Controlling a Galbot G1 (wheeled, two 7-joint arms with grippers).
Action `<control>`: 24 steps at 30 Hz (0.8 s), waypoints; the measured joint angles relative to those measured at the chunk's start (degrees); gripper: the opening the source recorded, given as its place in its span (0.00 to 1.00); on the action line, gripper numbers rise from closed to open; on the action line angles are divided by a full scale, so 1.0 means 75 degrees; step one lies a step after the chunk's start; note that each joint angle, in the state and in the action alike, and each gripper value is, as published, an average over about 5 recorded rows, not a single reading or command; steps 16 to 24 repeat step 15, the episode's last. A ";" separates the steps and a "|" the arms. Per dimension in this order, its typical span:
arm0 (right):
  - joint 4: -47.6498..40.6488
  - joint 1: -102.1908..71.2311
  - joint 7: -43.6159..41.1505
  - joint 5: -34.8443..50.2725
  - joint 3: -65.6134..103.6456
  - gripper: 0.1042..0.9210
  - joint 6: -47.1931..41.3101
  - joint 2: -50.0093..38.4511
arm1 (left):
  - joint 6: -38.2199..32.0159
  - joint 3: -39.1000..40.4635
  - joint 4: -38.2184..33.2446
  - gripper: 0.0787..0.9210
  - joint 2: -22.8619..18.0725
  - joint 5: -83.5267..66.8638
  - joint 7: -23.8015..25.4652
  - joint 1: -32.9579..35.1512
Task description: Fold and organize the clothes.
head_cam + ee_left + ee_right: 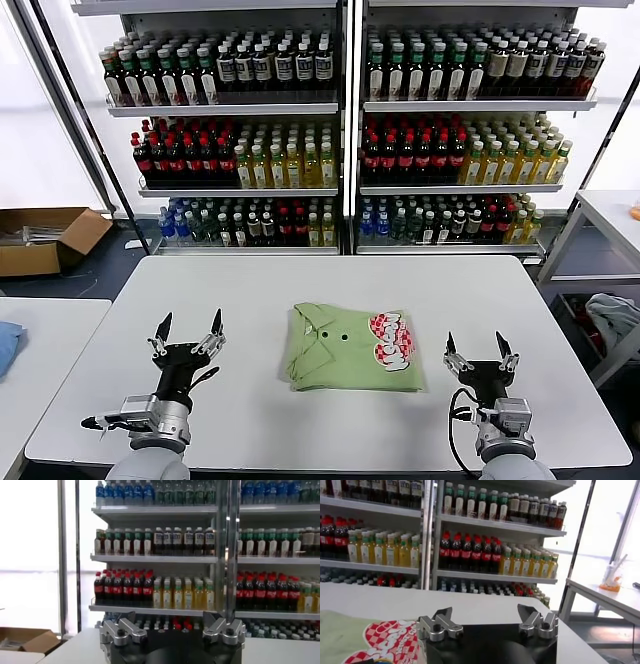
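A light green polo shirt (345,350) lies folded in the middle of the white table (330,280), collar to the left, red-and-white chest graphic (390,340) to the right. Part of it shows in the right wrist view (365,640). My left gripper (187,329) is open and empty, raised over the table's front left, well left of the shirt; it also shows in the left wrist view (170,622). My right gripper (481,348) is open and empty at the front right, just right of the shirt; it also shows in the right wrist view (487,617).
Shelves of bottles (340,130) stand behind the table. A cardboard box (45,238) lies on the floor at the far left. A second table with blue cloth (5,345) is at the left, and a side table (605,225) at the right.
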 measured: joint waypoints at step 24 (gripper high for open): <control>0.0022 -0.0093 -0.0023 0.0002 0.0120 0.88 0.0022 -0.0024 | 0.0019 0.0046 0.0010 0.88 -0.0031 0.0033 0.0073 -0.0046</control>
